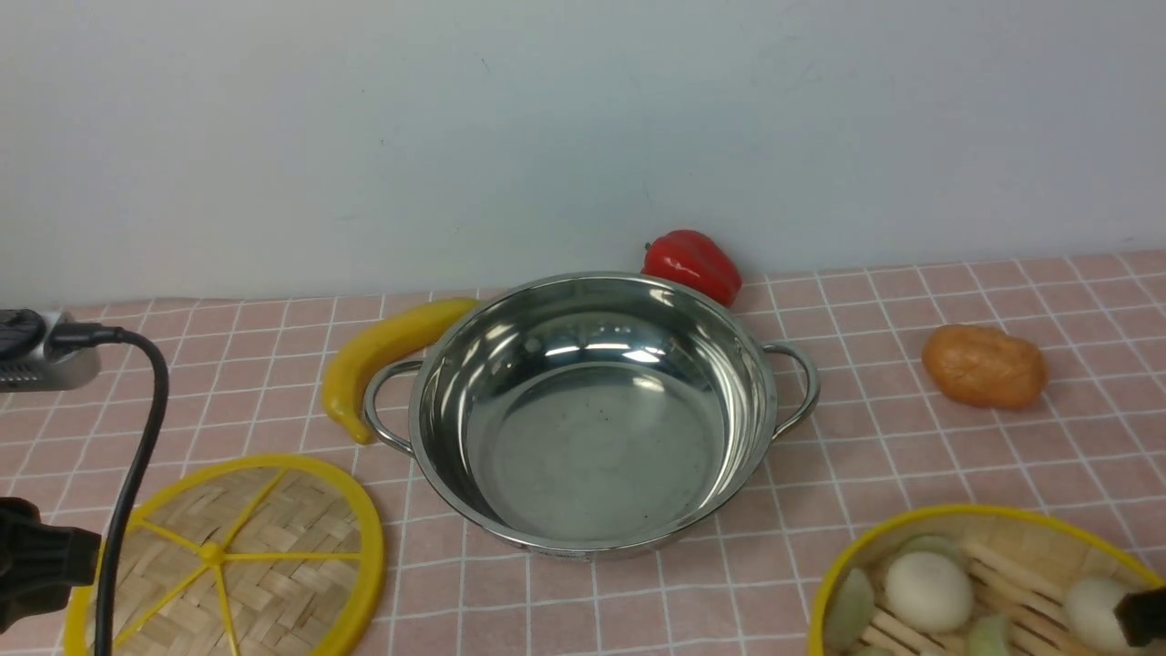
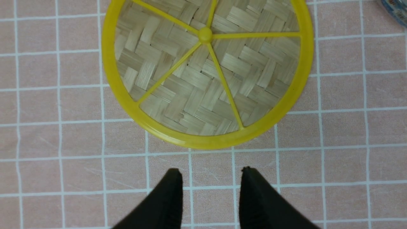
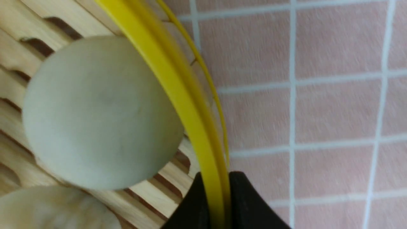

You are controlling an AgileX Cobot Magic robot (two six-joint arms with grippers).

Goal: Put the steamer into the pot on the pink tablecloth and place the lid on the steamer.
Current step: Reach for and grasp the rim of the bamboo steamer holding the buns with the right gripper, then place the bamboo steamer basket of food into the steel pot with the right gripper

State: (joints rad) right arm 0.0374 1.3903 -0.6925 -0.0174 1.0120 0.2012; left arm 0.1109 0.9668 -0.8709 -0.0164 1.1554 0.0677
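Observation:
The shiny steel pot (image 1: 592, 410) stands empty in the middle of the pink tablecloth (image 1: 911, 437). The steamer (image 1: 979, 583) with white buns and pale green dumplings sits at the front right. My right gripper (image 3: 213, 179) is shut on the steamer's yellow rim (image 3: 178, 82), one finger inside, one outside; in the front view only its tip (image 1: 1143, 615) shows. The flat woven lid (image 1: 232, 560) lies at the front left and also shows in the left wrist view (image 2: 206, 70). My left gripper (image 2: 211, 173) is open and empty, high above the table.
A yellow banana (image 1: 387, 351) lies against the pot's left handle. A red pepper (image 1: 692, 264) sits behind the pot by the wall. An orange bread-like lump (image 1: 984, 366) lies at the right. A black cable (image 1: 137, 456) and my left wrist camera are at the far left.

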